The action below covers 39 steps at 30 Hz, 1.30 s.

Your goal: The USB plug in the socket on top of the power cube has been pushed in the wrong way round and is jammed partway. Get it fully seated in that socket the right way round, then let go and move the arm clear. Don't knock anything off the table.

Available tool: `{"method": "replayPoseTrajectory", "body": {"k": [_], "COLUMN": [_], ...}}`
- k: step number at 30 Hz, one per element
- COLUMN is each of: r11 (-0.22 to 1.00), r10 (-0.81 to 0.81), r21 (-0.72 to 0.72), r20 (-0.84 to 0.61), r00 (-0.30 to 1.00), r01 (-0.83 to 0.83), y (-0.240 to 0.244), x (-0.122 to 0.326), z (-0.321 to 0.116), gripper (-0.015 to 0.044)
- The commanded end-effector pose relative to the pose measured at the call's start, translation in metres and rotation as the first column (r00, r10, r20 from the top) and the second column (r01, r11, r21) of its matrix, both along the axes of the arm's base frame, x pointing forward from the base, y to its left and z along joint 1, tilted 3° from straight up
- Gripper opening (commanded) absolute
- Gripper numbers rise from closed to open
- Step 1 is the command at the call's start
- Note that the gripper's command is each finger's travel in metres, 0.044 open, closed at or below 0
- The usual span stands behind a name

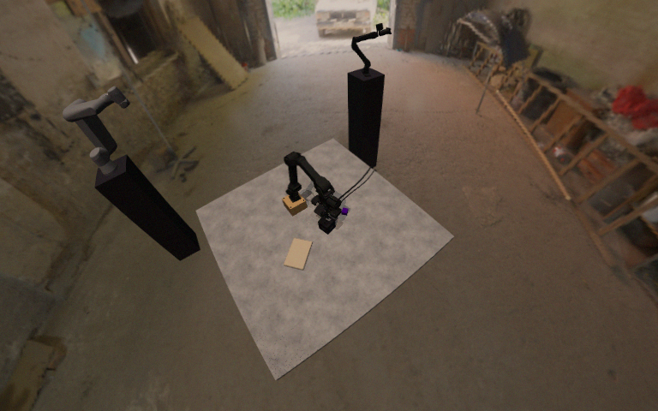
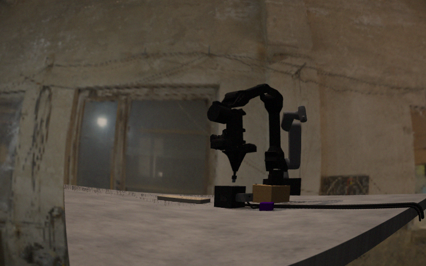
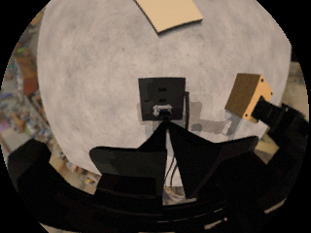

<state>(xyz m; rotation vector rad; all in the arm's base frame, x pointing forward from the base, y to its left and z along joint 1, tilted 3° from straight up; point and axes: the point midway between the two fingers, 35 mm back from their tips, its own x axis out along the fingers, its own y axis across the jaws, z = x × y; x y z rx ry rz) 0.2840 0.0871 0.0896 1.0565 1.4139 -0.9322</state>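
Note:
The black power cube [image 1: 326, 225] [image 2: 226, 197] [image 3: 149, 87] stands on the table, with small dark slots in its top in the wrist view. My gripper [image 2: 233, 173] [image 3: 166, 125] points straight down over it, shut on the USB plug. The plug [image 2: 233, 180] [image 3: 162, 109] hangs from the fingertips, its light metal end down, with a visible gap between it and the cube's top in the exterior view. In the wrist view the plug covers part of the top near the gripper. Which way round the plug faces cannot be told.
A grey block [image 2: 243, 197] sticks out of the cube's side. Black cables [image 2: 329, 206] run past a purple block [image 1: 344, 211] [image 2: 266, 206] and over the table edge. A tan box [image 1: 295, 205] [image 2: 270, 193] [image 3: 245, 94] stands at the arm's base. A flat tan board [image 1: 297, 253] [image 3: 172, 15] lies nearby.

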Motion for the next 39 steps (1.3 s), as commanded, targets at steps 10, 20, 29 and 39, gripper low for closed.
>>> {"method": "replayPoseTrajectory", "body": {"k": [10, 20, 29, 39], "r11": [1.0, 1.0, 1.0, 0.999], "r10": [0.003, 0.003, 0.003, 0.003], "r21": [0.013, 0.021, 0.027, 0.035], "r20": [-0.003, -0.005, -0.007, -0.01], "r00": [1.0, 1.0, 1.0, 1.0], "r01": [-0.003, -0.003, -0.002, -0.002], "y": [0.0014, 0.0021, 0.0027, 0.0034], "x": [0.0, -0.0001, -0.0002, -0.0004], "z": [-0.0019, -0.0031, -0.0041, -0.0053], "gripper": [0.0, 0.0, 0.0, 0.0]}}
